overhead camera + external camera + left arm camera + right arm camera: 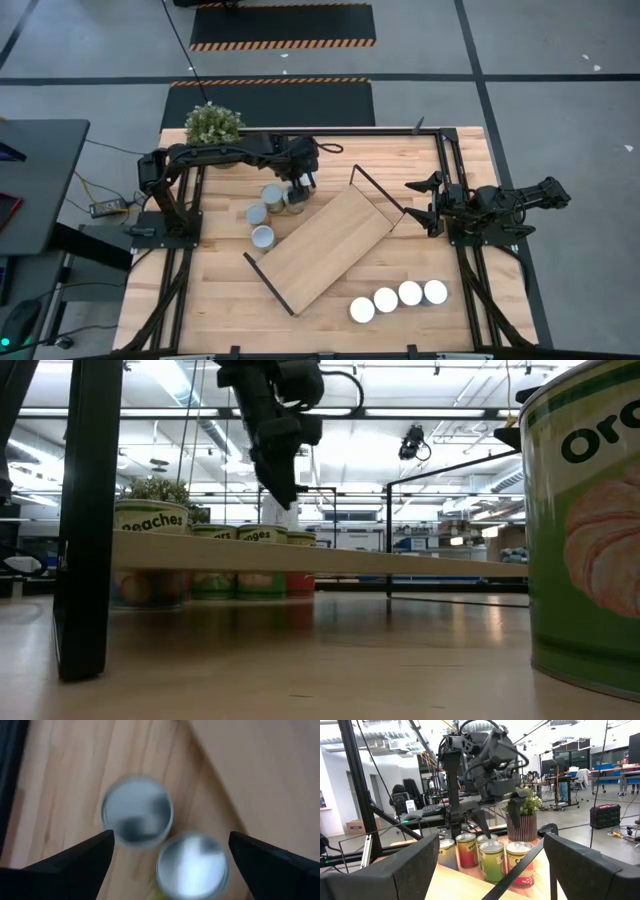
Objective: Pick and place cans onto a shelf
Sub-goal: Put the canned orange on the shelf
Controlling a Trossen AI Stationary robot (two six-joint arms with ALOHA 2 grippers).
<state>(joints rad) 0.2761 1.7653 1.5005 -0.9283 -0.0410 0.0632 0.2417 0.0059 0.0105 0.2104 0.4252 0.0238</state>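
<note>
Five cans stand in a cluster at the far left of the table, two of them [272, 193] [293, 200] right beside the shelf's far left edge. Four more cans [398, 297] stand in a row at the near right. The shelf [330, 245], a light-wood board with black wire ends, lies slantwise mid-table. My left gripper [300, 180] hangs open above the far-left cluster. In its wrist view two silvery can tops [137, 817] [192, 865] show below its spread fingers [170, 855]. My right gripper [428, 205] waits open at the right, by the shelf's far right end.
A potted green plant [213, 124] stands at the far left corner, behind the left arm. In the low view a can [590, 530] stands very near the camera at the right. Black frame rails run along both table sides.
</note>
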